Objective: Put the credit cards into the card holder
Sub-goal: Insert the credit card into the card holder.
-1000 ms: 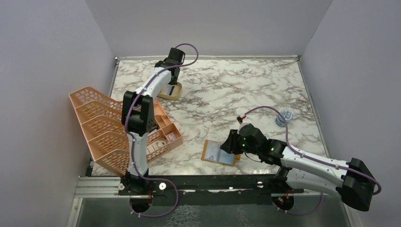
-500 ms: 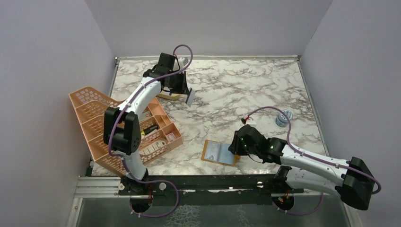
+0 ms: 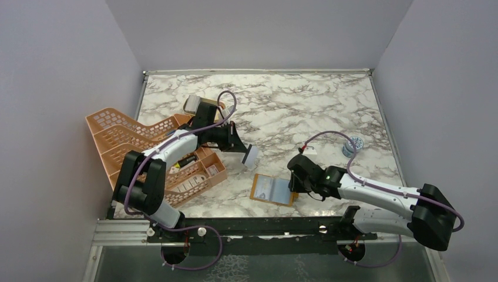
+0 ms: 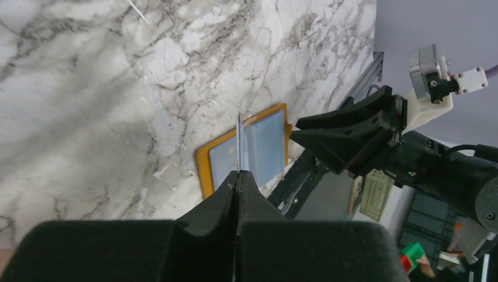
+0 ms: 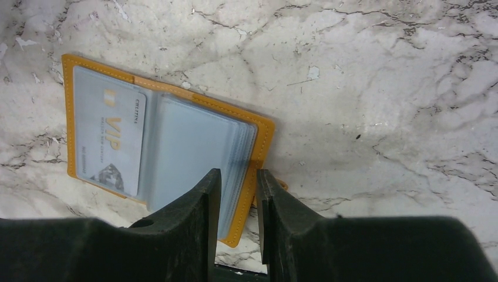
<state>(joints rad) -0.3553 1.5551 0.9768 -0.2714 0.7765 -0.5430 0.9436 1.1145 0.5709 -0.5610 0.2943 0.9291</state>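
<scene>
A white desk (image 3: 305, 106) veined with grey marble filled the floor of a plain cell, with pale lilac-grey walls on three sides and a metal rail (image 3: 252, 226) along the near edge. At the left edge a peach lattice rack (image 3: 117, 155) leaned out past the desk, and a tan dish (image 3: 191, 104) showed just behind the left arm. A small round blue-and-white object (image 3: 353, 145) sat near the right edge.

The card holder (image 3: 272, 189) lay open and flat near the front of the desk, mustard rim up, pale blue pockets showing. A VIP card (image 5: 111, 144) sat in its left pocket.

The left hand (image 3: 244, 152) hung above the middle of the desk, its fingers (image 4: 226, 191) pressed together on a credit card (image 3: 251, 156), which stood edge-on in its own camera, well apart from the holder. The right hand (image 5: 238, 194) was down at the holder's right edge, its fingers a narrow gap apart astride that edge; whether they pinched it could not be told.
</scene>
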